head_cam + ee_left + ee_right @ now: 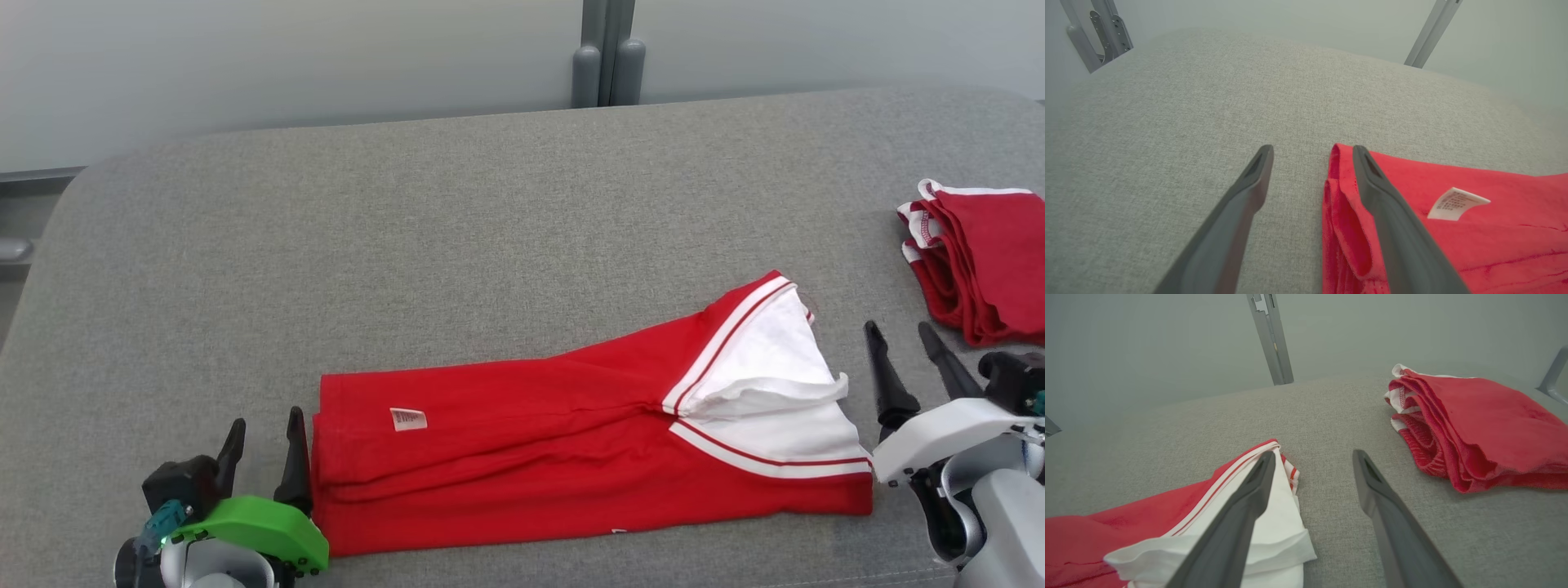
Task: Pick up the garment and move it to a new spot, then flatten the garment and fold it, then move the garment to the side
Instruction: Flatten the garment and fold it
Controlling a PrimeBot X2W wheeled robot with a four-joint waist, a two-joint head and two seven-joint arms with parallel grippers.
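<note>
I am looking down at a red shirt (531, 425) with white striped trim, lying folded in a long band on the grey cushioned table (408, 229). My left gripper (267, 425) is standing spread apart at its hem end (one finger at the cloth's edge). My right gripper (898, 331) is gaping beside the white end, grasping nothing. A folded red garment (988, 261) is sitting far right.

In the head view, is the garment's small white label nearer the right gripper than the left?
No, the white label sits at the garment's left end, close beside the left gripper, far from the right gripper.
</note>
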